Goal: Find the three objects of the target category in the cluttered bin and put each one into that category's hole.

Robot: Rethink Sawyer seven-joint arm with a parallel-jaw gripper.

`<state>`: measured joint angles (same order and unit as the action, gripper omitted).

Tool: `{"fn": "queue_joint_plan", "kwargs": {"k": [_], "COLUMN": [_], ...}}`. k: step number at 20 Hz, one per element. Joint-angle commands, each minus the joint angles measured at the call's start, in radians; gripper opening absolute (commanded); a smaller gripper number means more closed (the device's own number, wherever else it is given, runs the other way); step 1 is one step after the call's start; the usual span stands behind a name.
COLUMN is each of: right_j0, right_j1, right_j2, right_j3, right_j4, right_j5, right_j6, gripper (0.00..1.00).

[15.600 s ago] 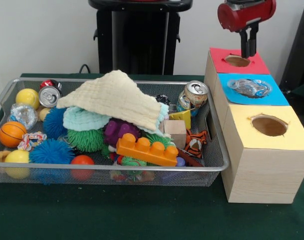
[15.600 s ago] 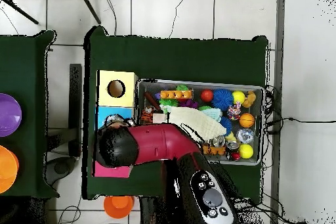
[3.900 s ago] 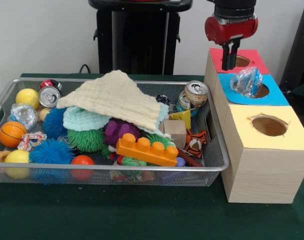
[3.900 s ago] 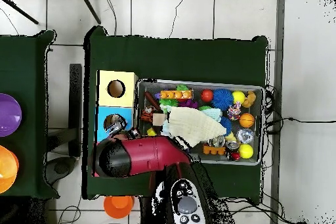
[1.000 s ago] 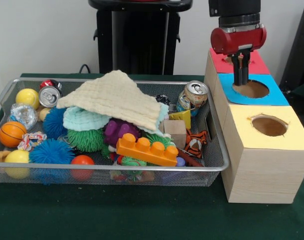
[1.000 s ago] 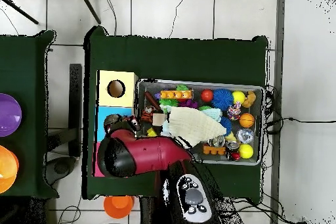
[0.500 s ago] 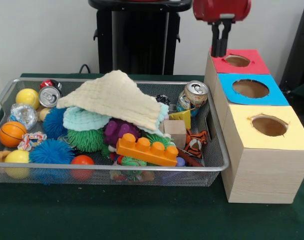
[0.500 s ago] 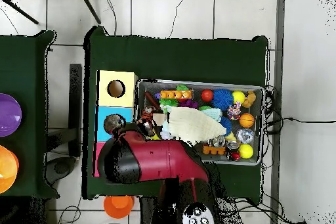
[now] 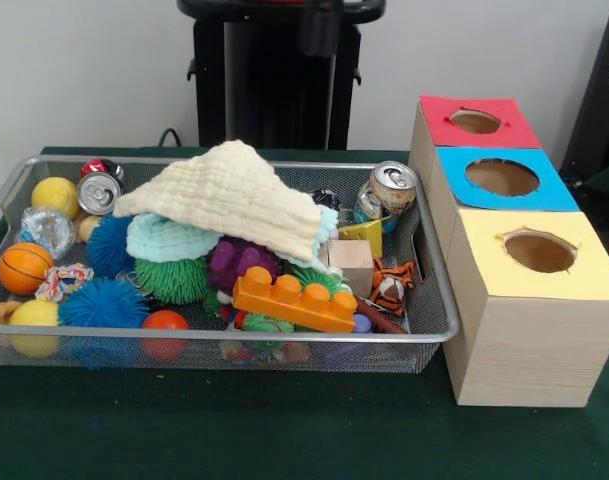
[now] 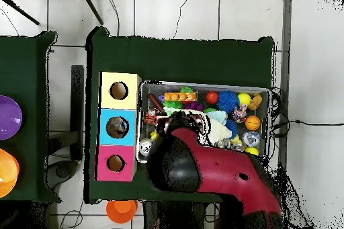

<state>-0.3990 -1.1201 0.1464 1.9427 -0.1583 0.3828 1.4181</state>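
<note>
The wire bin (image 9: 284, 336) holds a heap of toys under a cream cloth (image 9: 229, 195). A silver can (image 9: 97, 192) and a red can (image 9: 101, 167) lie at its back left. Another can (image 9: 389, 190) leans at the back right. A crumpled clear plastic lump (image 9: 46, 230) sits by the left wall. The box row has a red hole (image 9: 476, 121), a blue hole (image 9: 502, 177) and a yellow hole (image 9: 540, 251). Only a blurred dark streak at the top shows of my gripper (image 9: 319, 30). In the overhead view my arm (image 10: 201, 166) covers the bin's side nearest the base and hides the gripper.
An orange brick (image 9: 294, 298), spiky balls (image 9: 102, 303) and a small basketball (image 9: 24, 267) crowd the bin's front. The overhead view shows an orange cup (image 10: 121, 209) on the floor and a purple plate (image 10: 8, 117) on a side table.
The crumpled plastic that lay on the blue hole is gone from its top. My arm has lifted away from the boxes and swung across over the bin.
</note>
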Motion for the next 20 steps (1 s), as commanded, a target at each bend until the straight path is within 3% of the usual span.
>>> {"fn": "queue_joint_plan", "kwargs": {"k": [1,8,20], "right_j0": [-0.202,-0.385,-0.584], "right_j1": [-0.024,0.048,0.177], "right_j2": [0.165,0.287,0.463], "right_j3": [0.038,-0.002,-0.108], "right_j4": [-0.023,-0.120,-0.233], "right_j5": [0.121,0.165,0.343], "right_j6": [-0.245,-0.337,-0.426], "gripper": [0.00,0.00,0.00]}}
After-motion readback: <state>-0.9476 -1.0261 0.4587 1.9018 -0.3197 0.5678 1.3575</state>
